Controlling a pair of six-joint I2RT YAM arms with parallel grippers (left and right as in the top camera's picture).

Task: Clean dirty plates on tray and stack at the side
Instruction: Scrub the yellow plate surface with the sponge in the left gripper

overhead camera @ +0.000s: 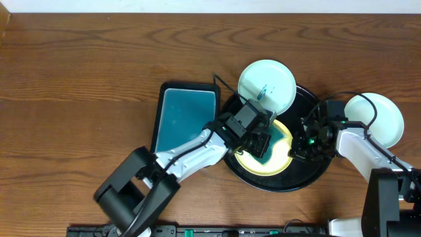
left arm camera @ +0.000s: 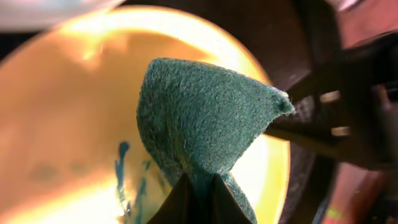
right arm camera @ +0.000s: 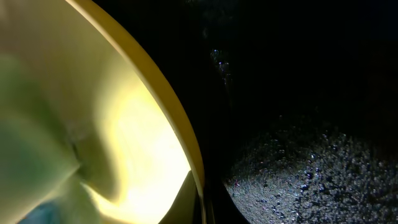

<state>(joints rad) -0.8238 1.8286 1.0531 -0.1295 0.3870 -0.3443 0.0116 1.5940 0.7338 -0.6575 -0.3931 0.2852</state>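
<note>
The yellow plate (overhead camera: 281, 160) lies on the black tray (overhead camera: 317, 168). My left gripper (overhead camera: 260, 145) is shut on a green sponge (left arm camera: 205, 118) and presses it onto that plate (left arm camera: 68, 112). Teal marks (left arm camera: 121, 165) show beside the sponge. My right gripper (overhead camera: 298, 146) is shut on the plate's right rim (right arm camera: 202, 186), which runs between its jaws over the tray (right arm camera: 298, 174). A mint-white plate (overhead camera: 266, 84) with teal scribbles rests on the tray's back rim. A second pale plate (overhead camera: 376, 118) lies on the table right of the tray, with no marks that I can see.
A rectangular teal tray (overhead camera: 186, 118) sits just left of the black tray, under my left arm. The wooden table (overhead camera: 79, 79) spreads to the left and back. My two grippers are close together over the yellow plate.
</note>
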